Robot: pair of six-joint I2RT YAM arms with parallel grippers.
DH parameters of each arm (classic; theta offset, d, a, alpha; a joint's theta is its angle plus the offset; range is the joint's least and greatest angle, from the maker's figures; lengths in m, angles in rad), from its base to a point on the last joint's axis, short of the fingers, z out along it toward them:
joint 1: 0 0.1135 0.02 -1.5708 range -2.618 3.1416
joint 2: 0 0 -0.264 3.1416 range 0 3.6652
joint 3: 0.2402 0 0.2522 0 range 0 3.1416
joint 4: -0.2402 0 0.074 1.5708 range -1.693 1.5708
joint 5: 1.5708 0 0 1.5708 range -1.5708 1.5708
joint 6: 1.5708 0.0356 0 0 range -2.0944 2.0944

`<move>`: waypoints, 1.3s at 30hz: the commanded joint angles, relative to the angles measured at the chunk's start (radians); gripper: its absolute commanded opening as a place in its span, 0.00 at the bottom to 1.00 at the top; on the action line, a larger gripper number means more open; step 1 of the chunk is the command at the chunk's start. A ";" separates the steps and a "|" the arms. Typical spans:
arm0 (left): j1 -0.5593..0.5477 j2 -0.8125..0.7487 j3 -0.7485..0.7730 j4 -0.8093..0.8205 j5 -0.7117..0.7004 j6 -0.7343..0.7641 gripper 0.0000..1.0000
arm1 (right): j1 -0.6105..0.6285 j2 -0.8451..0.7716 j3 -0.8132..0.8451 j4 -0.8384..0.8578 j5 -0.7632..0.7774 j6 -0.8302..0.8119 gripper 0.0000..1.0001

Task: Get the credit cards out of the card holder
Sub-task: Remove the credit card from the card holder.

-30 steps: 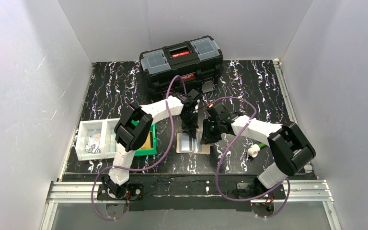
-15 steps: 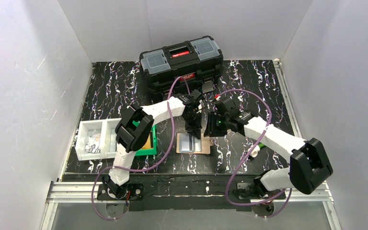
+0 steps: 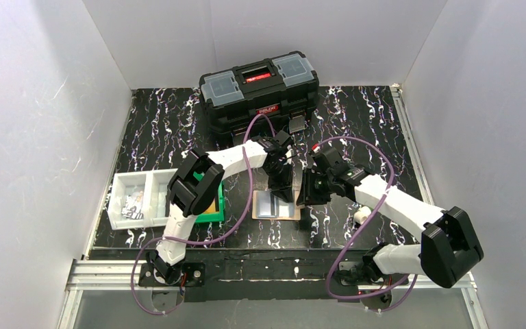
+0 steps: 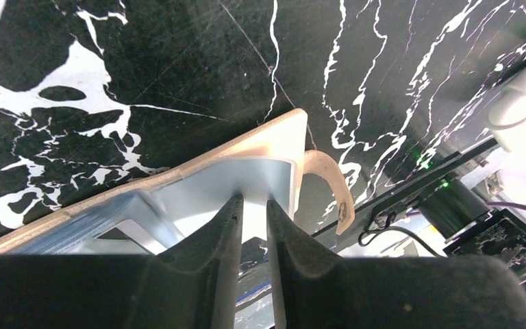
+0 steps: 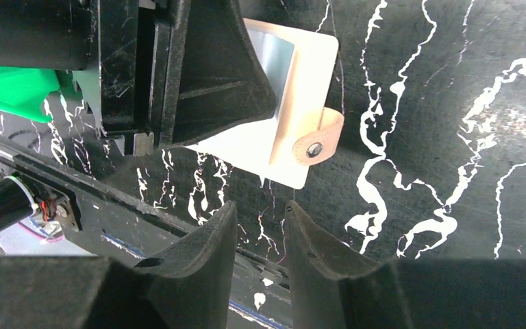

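Now your left gripper point(image 4: 253, 202), barely parted, tops the blue card point(image 4: 202, 184); right gripper point(image 5: 260, 209), parted, hangs three o'clock of the card holder point(image 5: 315, 68).

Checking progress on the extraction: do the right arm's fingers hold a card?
No, nothing sits between the right fingers, which hover beside the card holder.

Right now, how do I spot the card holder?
Find the black toolbox at the far side, then come straight toward the arms. The card holder lies flat there, a pale blue card showing. It alone is tan with a snap strap; the bin to its left is green.
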 commanded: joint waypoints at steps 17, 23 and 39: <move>0.083 -0.130 0.013 -0.116 -0.025 0.107 0.24 | -0.005 0.083 0.077 0.074 -0.128 0.010 0.39; 0.157 -0.291 -0.153 -0.149 -0.137 0.120 0.24 | 0.017 0.229 0.211 0.127 -0.238 0.051 0.39; 0.191 -0.274 -0.301 -0.017 -0.051 0.063 0.15 | -0.016 0.435 0.034 0.397 -0.286 0.204 0.35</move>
